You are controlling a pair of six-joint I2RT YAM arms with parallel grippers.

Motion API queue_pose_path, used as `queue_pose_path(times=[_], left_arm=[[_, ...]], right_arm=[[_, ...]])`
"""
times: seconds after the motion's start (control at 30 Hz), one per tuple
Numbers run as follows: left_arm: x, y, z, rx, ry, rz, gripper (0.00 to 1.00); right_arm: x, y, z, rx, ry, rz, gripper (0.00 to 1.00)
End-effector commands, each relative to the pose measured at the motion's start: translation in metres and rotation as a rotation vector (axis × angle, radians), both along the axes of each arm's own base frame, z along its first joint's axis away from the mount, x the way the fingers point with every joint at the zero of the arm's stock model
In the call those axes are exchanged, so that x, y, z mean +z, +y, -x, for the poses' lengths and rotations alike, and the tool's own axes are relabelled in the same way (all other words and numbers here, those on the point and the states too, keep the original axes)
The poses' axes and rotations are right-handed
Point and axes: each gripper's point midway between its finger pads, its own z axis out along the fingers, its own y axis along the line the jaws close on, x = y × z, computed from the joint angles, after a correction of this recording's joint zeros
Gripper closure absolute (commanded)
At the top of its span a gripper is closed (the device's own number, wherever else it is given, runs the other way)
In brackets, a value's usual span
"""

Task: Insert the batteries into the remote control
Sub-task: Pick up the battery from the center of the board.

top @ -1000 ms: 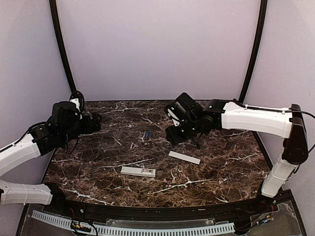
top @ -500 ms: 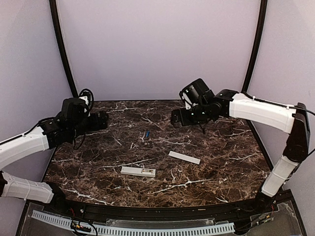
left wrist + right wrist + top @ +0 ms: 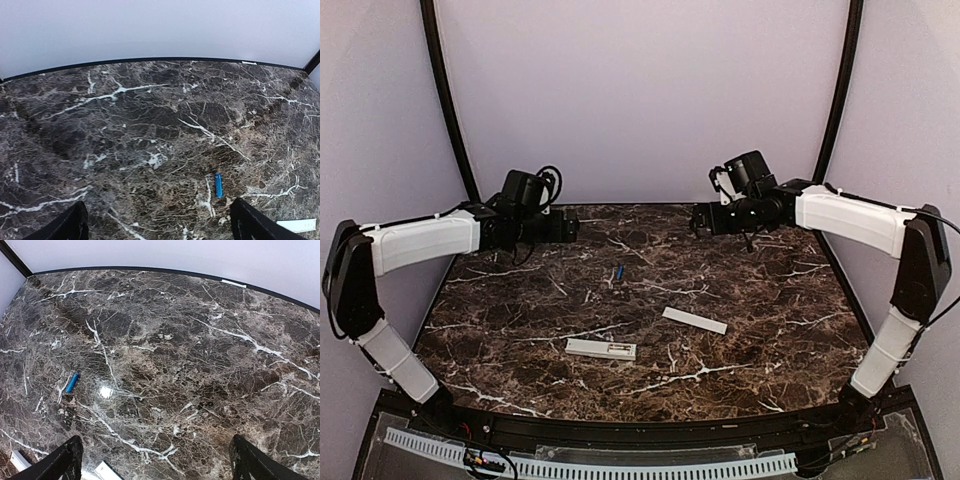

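While both arms reach over the far half of the worktop (image 3: 770,330), neither touches anything on it. The left gripper (image 3: 568,228) hangs near the far left corner and points toward the middle. Its jaws are spread wide, and its own camera shows only marble between the two dark fingertips (image 3: 72,226). The right gripper (image 3: 698,220) hangs near the far edge, right of centre, facing the left one. Its jaws are just as wide apart, and its camera shows stone and the end of a white strip between its fingertips (image 3: 65,460). A blue battery (image 3: 618,273) lies flat on the worktop between the two grippers, well apart from both and somewhat nearer the front. No second cell lies just beside it. The remote control (image 3: 601,349) lies flat toward the near edge, left of centre, with what looks like an open slot in its top face. A thin white strip (image 3: 695,320) lies to its right, apart from it.
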Motion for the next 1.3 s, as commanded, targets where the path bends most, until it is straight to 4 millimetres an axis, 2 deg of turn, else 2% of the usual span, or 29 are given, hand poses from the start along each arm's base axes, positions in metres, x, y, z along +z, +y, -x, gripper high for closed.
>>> queue_pose_path(times=[0.0,0.13,0.27,0.37,0.57,0.73,0.87,0.9,1.0,1.27], left_arm=[[-0.019,-0.04,-0.003,-0.153,0.143,0.065,0.06],[-0.047,-0.081,0.003,-0.303,0.232,0.106,0.1],[-0.082,-0.105,0.003,-0.373,0.276,0.02,0.11],[-0.109,-0.113,-0.008,-0.358,0.322,-0.041,0.11],[-0.146,-0.128,-0.025,-0.361,0.407,-0.069,0.14],[-0.173,-0.122,-0.019,-0.335,0.474,-0.098,0.21],[-0.191,-0.12,0.0,-0.369,0.493,-0.241,0.24],[-0.193,-0.125,0.007,-0.384,0.492,-0.262,0.24],[-0.206,-0.122,0.019,-0.357,0.534,-0.265,0.24],[-0.221,-0.116,0.023,-0.341,0.587,-0.297,0.33]], right_arm=[[-0.015,-0.003,0.005,0.019,0.065,0.025,0.01],[-0.031,-0.013,0.015,0.018,0.143,0.094,0.01],[-0.051,-0.022,0.027,0.019,0.219,0.154,0.01],[-0.062,-0.022,0.034,0.027,0.265,0.158,0.01],[-0.074,-0.019,0.041,0.041,0.329,0.153,0.01],[-0.081,-0.016,0.042,0.037,0.368,0.154,0.01],[-0.089,-0.015,0.045,0.045,0.404,0.162,0.01],[-0.092,-0.016,0.046,0.043,0.412,0.17,0.01],[-0.095,-0.015,0.048,0.053,0.428,0.172,0.01],[-0.09,-0.011,0.044,0.081,0.418,0.175,0.02]])
